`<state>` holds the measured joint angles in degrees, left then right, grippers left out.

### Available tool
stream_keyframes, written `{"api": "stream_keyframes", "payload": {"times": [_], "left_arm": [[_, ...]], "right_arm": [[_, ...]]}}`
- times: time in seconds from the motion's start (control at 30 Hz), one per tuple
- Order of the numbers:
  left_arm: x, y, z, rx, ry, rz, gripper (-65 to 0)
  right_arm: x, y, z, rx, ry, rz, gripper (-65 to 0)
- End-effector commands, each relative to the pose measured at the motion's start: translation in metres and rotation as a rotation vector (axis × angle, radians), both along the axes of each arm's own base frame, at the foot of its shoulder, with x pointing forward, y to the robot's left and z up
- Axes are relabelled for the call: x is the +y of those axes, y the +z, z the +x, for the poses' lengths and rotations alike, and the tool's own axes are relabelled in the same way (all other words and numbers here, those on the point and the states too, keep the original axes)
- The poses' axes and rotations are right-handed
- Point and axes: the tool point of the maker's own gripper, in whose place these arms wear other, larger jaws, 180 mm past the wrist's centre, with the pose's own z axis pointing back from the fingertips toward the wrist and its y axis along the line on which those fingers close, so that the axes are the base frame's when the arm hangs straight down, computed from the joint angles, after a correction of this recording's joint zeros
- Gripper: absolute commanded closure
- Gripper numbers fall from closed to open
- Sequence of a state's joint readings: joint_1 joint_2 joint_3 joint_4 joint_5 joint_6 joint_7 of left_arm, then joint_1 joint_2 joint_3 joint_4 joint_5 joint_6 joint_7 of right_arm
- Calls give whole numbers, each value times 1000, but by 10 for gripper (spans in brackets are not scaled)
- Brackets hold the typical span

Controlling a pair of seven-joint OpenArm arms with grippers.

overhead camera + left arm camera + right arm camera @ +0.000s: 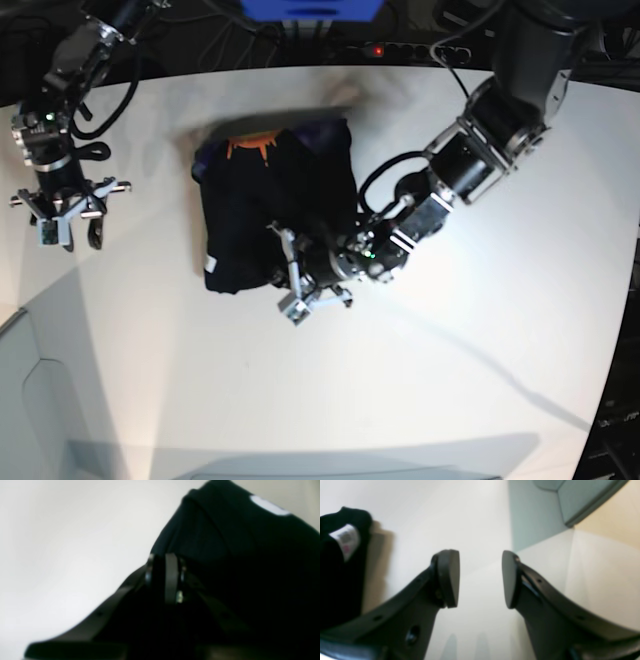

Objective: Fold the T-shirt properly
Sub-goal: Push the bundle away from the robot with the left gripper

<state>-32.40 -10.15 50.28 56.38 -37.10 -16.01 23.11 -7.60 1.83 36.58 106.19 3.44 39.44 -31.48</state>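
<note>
Where T-shirt (225, 542) blurs, left gripper (166, 577) clamped

You have bare table (480, 330) right of and below the shirt (265, 215); nothing stands there but the left arm's shadow; the left arm (470, 150) itself slants across from the upper right, blocking that side of the shirt; its gripper (300, 283) sits clamped on the lower right edge; left of the shirt a clear strip runs to the right gripper (62, 212), which hangs apart with jaws spread; cables (400, 45) crowd the far rim.
</note>
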Motion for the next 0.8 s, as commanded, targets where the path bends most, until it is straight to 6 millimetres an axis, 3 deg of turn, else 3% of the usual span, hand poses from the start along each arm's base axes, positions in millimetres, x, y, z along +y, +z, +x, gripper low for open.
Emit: {"api": "stream_keyframes", "payload": {"times": [0.0,0.1,0.17,0.33,0.43,0.63,0.7,0.77], "left_arm": [[-17,23,12,-55,-32,-42,-1],[-25,25,13,-106,-68,2,-2],[-23,25,16,-135,-79,35,-36],[-25,32,23,-163,-70,35,-305],[-22,66,42,-212,-10,-47,-417],[-9,144,69,-344,88,-207,-426],[11,157,76,-374,127,-225,-426],[31,156,68,-382,159,-230,-426]], "right_arm": [[-1,13,2,-51,8,-5,-280],[-3,11,-3,-42,5,-9,-280],[-2,12,-8,-36,8,-20,-280],[2,20,-13,-47,20,-42,-280],[6,23,-18,-51,19,-42,-280],[27,16,-30,-33,34,-5,-280],[40,9,-34,-21,47,25,-279],[52,1,-41,3,62,51,-269]]}}
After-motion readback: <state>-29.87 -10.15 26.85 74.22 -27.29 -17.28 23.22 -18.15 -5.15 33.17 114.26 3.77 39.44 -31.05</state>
